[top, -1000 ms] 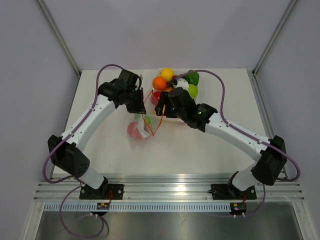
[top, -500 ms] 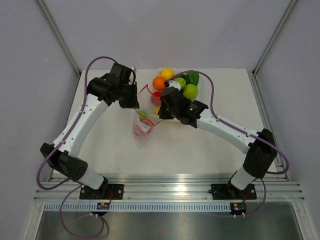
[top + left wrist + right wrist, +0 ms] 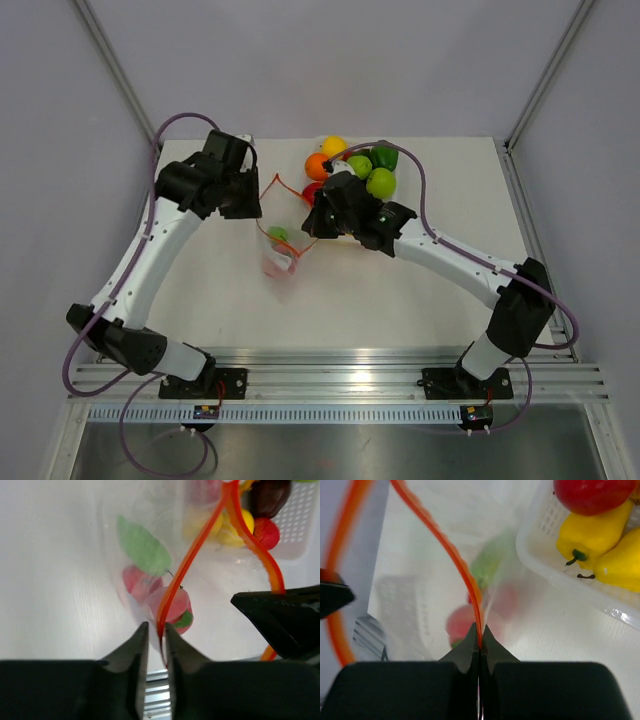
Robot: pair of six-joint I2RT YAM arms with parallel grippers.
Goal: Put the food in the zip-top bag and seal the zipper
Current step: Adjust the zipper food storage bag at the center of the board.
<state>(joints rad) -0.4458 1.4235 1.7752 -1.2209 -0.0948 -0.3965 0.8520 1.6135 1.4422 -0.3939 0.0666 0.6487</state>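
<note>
Both grippers are at the zipper of the clear bag, beside the loaded tray.

The top view shows the zip-top bag (image 3: 281,261) hanging above the table (image 3: 200,300) between the arms, its orange-red zipper (image 3: 284,184) looping up toward both wrists. More food is heaped behind it: an orange (image 3: 318,166), a lemon (image 3: 334,147) and a green apple (image 3: 381,183). Only the wrist views show the grips. The right gripper (image 3: 480,630) has its fingers closed tight on the zipper. The left gripper (image 3: 156,627) stands narrow with the strip running between its fingers, and whether they press it cannot be told. The left wrist view shows pink food (image 3: 172,605) and a green leaf (image 3: 142,545) inside the bag. The right wrist view shows yellow peppers (image 3: 592,540) in the white tray (image 3: 535,535).
</note>
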